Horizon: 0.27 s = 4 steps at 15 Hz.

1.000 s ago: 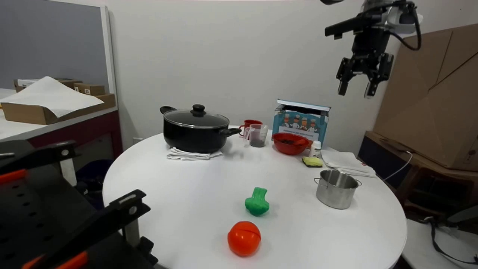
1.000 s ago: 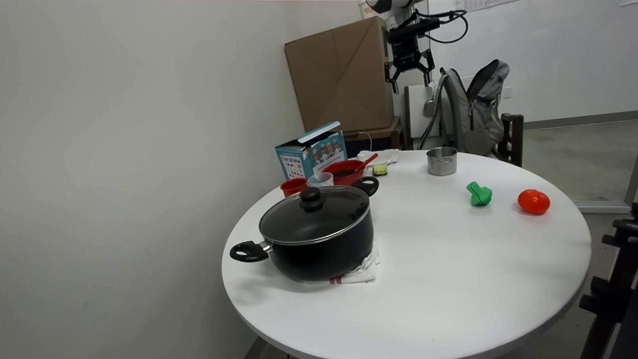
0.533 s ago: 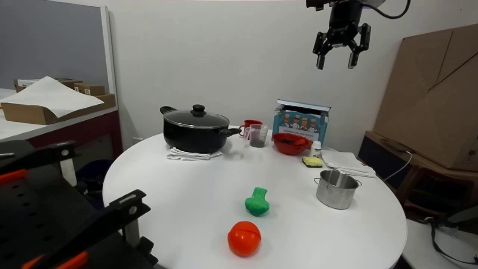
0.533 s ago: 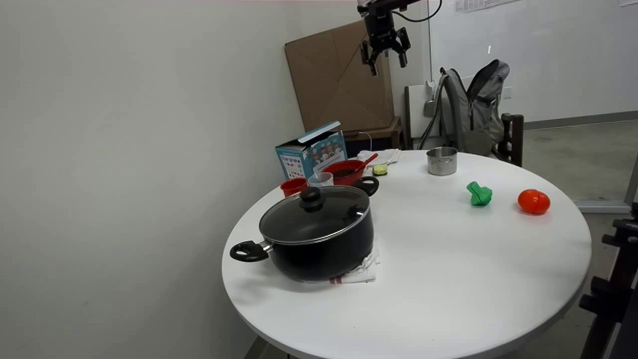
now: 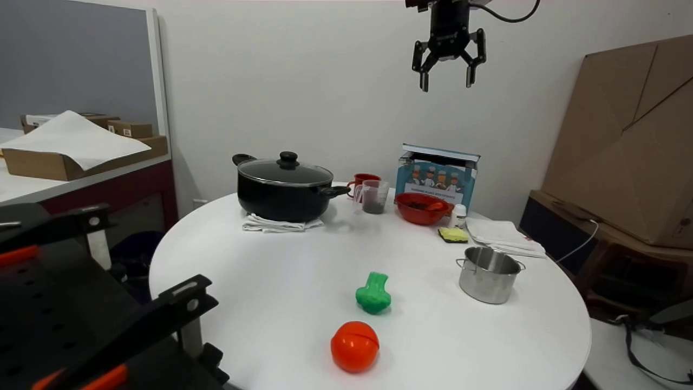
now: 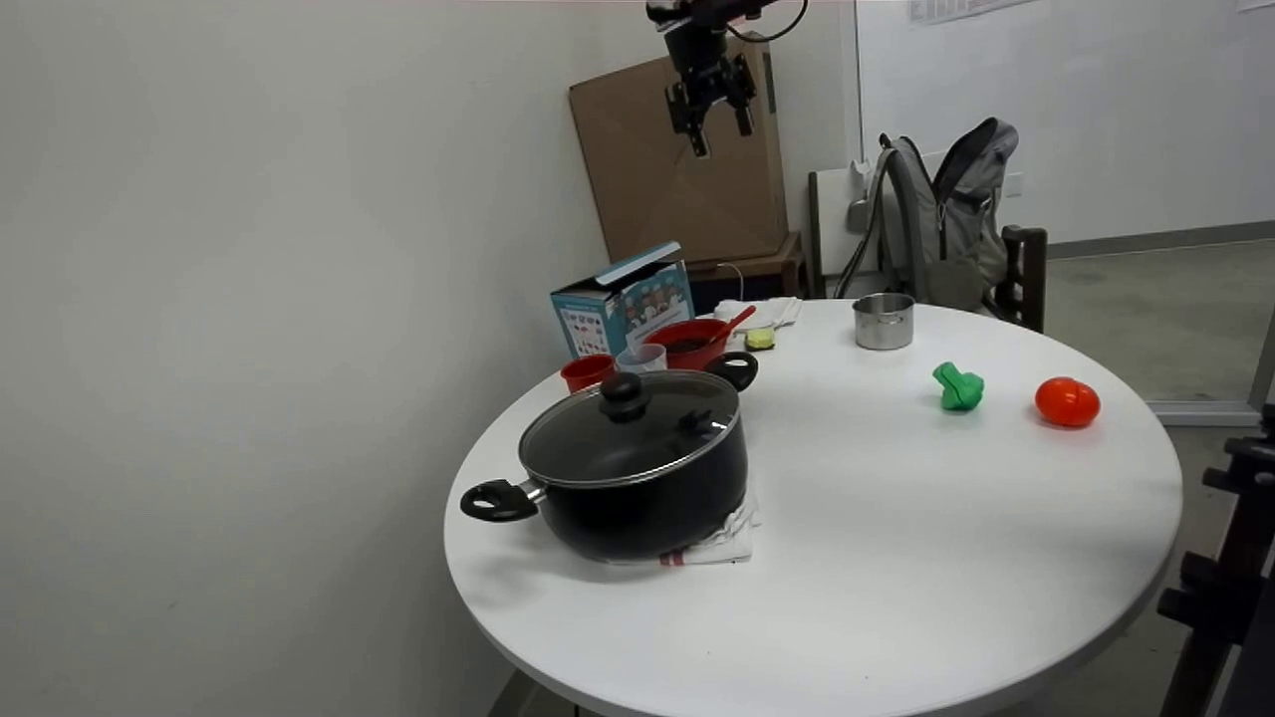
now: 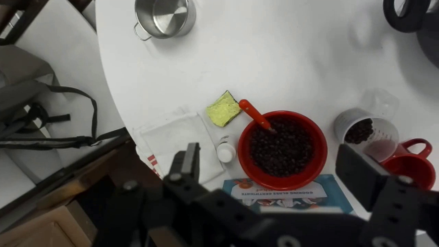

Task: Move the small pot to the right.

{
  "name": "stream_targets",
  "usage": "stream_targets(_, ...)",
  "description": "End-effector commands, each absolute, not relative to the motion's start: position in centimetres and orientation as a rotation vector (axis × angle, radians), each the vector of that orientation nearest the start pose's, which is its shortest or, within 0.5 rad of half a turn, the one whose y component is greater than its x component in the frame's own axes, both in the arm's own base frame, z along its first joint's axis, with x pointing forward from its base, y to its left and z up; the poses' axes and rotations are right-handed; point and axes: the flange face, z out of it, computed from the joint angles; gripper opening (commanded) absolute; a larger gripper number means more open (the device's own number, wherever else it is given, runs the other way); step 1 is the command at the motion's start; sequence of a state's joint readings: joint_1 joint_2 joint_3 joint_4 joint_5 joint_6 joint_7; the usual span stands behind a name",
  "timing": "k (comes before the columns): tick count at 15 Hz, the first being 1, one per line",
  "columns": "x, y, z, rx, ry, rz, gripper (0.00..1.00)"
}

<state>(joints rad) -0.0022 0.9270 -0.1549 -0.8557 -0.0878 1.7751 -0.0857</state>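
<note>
Plainly, my wrist view gives me what the exterior views only hint at: a red bowl (image 7: 319, 151) full of dark beans (image 7: 286, 151), an orange-handled utensil (image 7: 254, 114) leaning in it, a clear measuring cup (image 7: 346, 119) holding more, and a white-capped bottle (image 7: 226, 151) just beside the bowl. On the teal box (image 7: 288, 194) I can read "Cooking class certificate", upside down. That view crops the small pot (image 7: 165, 19) at the top border; both exterior views give it to me whole, upright on the desk (image 5: 270, 260), near the edge by the backpack (image 6: 961, 239).

Only the exterior views show me the toy tomato (image 5: 354, 348) and the green piece (image 5: 372, 295), the latter nearer to the small pot. They also show the black lidded pot (image 6: 647, 518) on a folded cloth (image 5: 279, 224), near the desk's edge along the wall (image 6: 249, 349); from the wrist I catch just its handle and a slice of its side.

As for pose, the arm (image 5: 450, 11) hangs in from the top of both exterior views, mostly cropped. My gripper (image 5: 447, 87) points down, high above the desk and well apart from the small pot, spread wide; in the wrist view the red bowl shows in its gap.
</note>
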Motion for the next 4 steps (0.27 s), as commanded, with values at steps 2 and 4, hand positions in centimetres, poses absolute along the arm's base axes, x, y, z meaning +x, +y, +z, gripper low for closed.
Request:
stream_targets(2, 77.57, -7.53, 35.53, -3.350, -0.037, 0.046, 1.00)
stream_targets(4, 77.42, -8.01, 35.57, -3.350, -0.042, 0.051, 1.00)
